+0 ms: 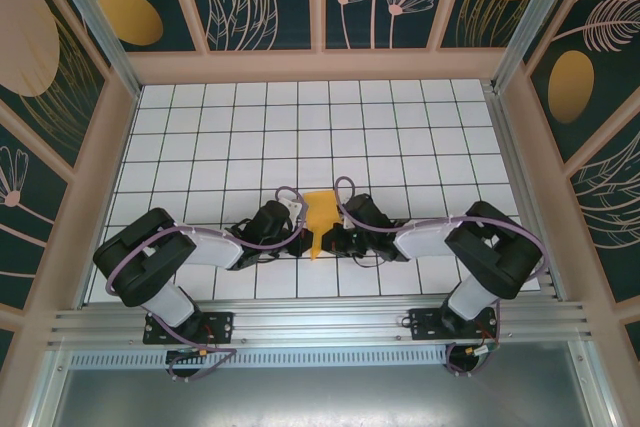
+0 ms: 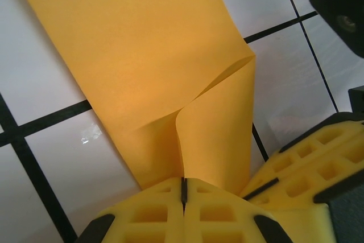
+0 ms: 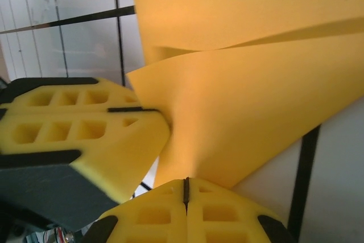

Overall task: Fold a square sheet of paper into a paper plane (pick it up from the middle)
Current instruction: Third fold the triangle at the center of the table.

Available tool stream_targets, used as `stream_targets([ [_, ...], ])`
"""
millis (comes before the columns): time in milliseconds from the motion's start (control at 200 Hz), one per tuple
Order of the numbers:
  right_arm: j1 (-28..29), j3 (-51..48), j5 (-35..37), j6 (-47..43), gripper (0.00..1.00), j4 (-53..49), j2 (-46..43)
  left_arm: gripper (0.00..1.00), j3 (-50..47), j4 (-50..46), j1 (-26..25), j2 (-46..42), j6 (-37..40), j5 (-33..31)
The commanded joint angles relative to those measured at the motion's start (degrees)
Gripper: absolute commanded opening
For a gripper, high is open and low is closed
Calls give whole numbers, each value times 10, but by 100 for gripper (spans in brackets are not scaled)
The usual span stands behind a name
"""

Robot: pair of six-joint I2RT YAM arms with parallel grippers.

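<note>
The left pincer [image 1: 303,232] and the right pincer [image 1: 335,237] meet tip to tip over the near middle of the table [image 1: 300,127], and the sheet of paper [image 1: 320,209] stands between them, its wider part beyond their tips and a narrow end hanging a little nearer to the arm bases. In the left wrist view the two yellow fingers [image 2: 153,209] of the left pincer [image 2: 183,189] are pressed together, with only a thin dark line between them, and the sheet of paper [image 2: 142,55] goes into this line, so this pincer grips the paper by its edge. Directly ahead of the tips a soft bend begins in the paper; one broad flat part runs away ahead and to the left, and a second flap curves up on the right side. Just beside the left tips, on their right, is a yellow finger [image 2: 310,166] of the right pincer, touching the paper or nearly so. In the right wrist view the right pincer [image 3: 186,194] is closed in the same way on the sheet of paper [image 3: 244,83], which spreads ahead and to the right of its tips in two overlapping layers. A finger [image 3: 79,135] of the left pincer lies close on its left, against the paper. Under the paper are white tiles with black lines.
</note>
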Motion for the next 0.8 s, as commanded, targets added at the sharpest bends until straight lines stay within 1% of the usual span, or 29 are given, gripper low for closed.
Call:
stream_targets([
  [0, 15, 11, 6, 6, 6, 0, -16, 0, -7, -54, 2, 2, 12, -23],
  [240, 29, 10, 7, 23, 6, 41, 37, 0, -5, -51, 2, 8, 14, -18],
  [350, 29, 8, 7, 26, 5, 44, 55, 0, -4, -53, 2, 9, 15, -19],
  [580, 37, 23, 17, 19, 5, 13, 21, 0, -5, -53, 2, 8, 14, -21],
  [796, 51, 19, 15, 32, 5, 35, 12, 0, -2, -54, 2, 10, 15, -22],
])
